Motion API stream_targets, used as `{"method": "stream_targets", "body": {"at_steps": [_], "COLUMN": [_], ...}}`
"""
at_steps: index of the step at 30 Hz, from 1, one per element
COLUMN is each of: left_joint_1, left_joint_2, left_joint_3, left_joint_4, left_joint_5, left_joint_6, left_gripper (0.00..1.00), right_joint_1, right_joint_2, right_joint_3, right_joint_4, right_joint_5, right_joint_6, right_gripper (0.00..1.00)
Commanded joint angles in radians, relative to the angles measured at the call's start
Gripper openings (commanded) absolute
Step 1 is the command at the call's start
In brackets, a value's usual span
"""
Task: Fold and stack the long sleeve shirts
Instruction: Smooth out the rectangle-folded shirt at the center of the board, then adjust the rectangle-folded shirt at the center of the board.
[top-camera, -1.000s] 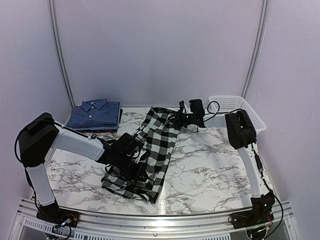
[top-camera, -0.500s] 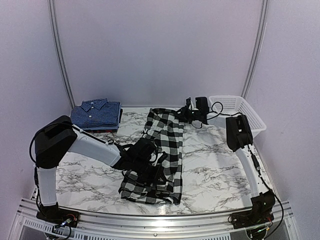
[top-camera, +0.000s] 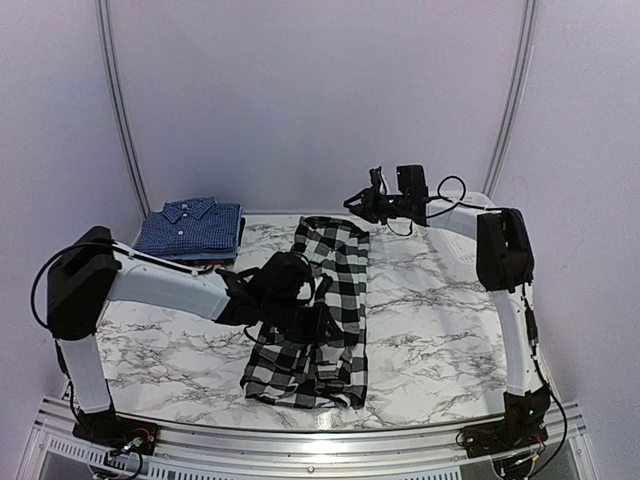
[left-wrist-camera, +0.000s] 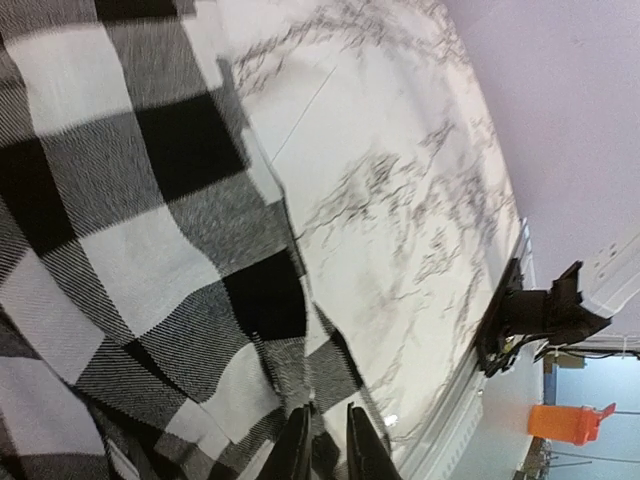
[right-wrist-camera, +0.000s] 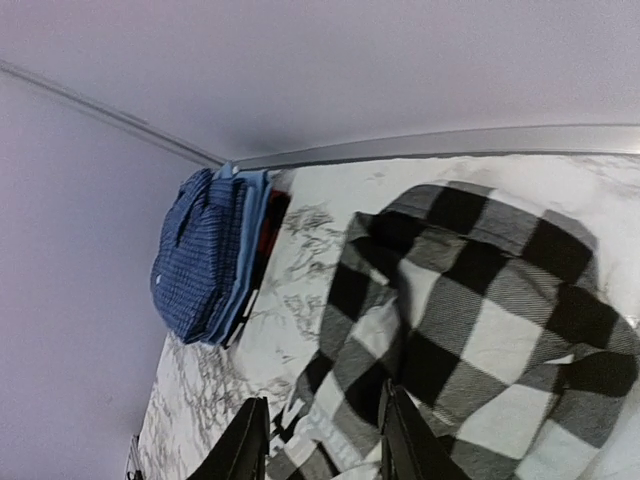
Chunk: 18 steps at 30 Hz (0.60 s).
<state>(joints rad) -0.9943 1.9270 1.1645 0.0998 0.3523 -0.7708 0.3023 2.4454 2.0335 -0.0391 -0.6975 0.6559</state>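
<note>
Marble table (top-camera: 430, 320) carrying everything.

Black-and-white checked shirt (top-camera: 345, 270) lying as long folded strip, running from middle of far edge toward near edge.

Stack of folded dark blue shirts (top-camera: 190, 228) sitting at far left corner, collar up.

White basket (top-camera: 465, 250) at far right corner mostly hiding behind right arm; contents impossible to tell.

Left gripper (left-wrist-camera: 327, 450) hovering low over checked shirt's near end, jaws standing narrowly apart.

Right gripper (right-wrist-camera: 322, 435) hanging above shirt's far end, jaws gaping moderately, gripping nothing.

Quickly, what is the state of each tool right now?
Left tool: barely parted at the checked shirt; open or gripping cannot be told.
Right tool: open, holding nothing.
</note>
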Motion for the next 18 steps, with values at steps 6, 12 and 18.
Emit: {"method": "stream_targets", "body": {"at_steps": [6, 12, 18], "left_joint_1": [0.150, 0.226, 0.247], "left_joint_2": [-0.244, -0.314, -0.348], "left_joint_3": [-0.139, -0.262, -0.355], "left_joint_4": [-0.068, -0.081, -0.077], "left_joint_5": [-0.122, -0.118, -0.103], "left_joint_6": [-0.014, 0.015, 0.034], "left_gripper": [0.13, 0.12, 0.12], "right_joint_1": [0.190, 0.245, 0.249], "right_joint_2": [-0.124, -0.137, -0.036], "right_joint_3": [-0.249, -0.397, -0.365], "right_joint_4": [0.174, 0.302, 0.296], "right_joint_5": [-0.091, -0.106, -0.130], "right_joint_6": [0.003, 0.055, 0.056], "right_gripper": [0.25, 0.24, 0.25]}}
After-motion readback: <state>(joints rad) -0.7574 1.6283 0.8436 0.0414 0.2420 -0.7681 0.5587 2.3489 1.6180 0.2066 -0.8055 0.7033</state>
